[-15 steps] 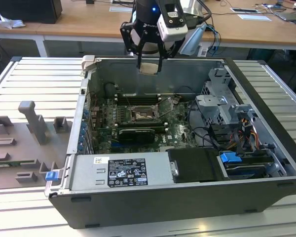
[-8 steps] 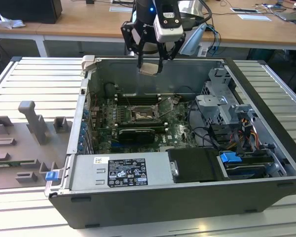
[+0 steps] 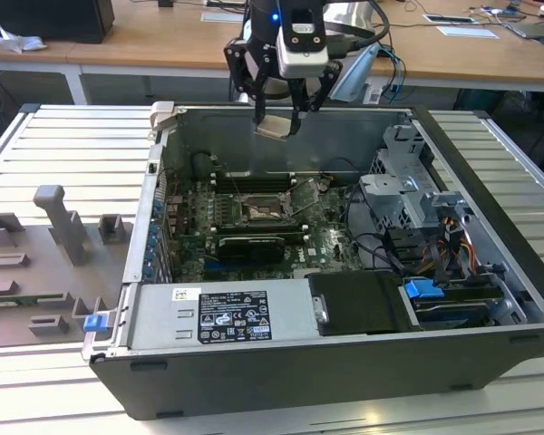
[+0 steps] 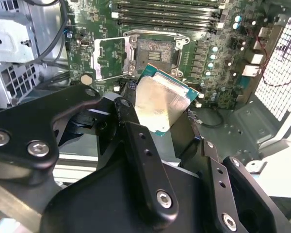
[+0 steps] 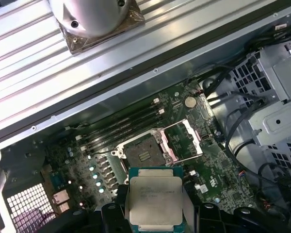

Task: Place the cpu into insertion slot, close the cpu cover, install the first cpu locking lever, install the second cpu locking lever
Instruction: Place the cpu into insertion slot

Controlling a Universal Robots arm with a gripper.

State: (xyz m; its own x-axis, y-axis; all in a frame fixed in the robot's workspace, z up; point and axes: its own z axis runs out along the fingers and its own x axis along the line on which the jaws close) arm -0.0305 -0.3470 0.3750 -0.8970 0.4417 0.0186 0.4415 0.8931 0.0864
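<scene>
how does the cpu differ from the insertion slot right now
The pale silver-topped square cpu hangs aloft between the jaws of the gripper; the dark square insertion slot sits in the green circuit board. The cpu's top is bright metal; the slot is dark and unfilled. Both are square.

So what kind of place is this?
Likely a robotics lab or workshop: an open computer case lies on a ribbed metal table, wooden desks stand behind, and the gripper holds a cpu above it.
</scene>
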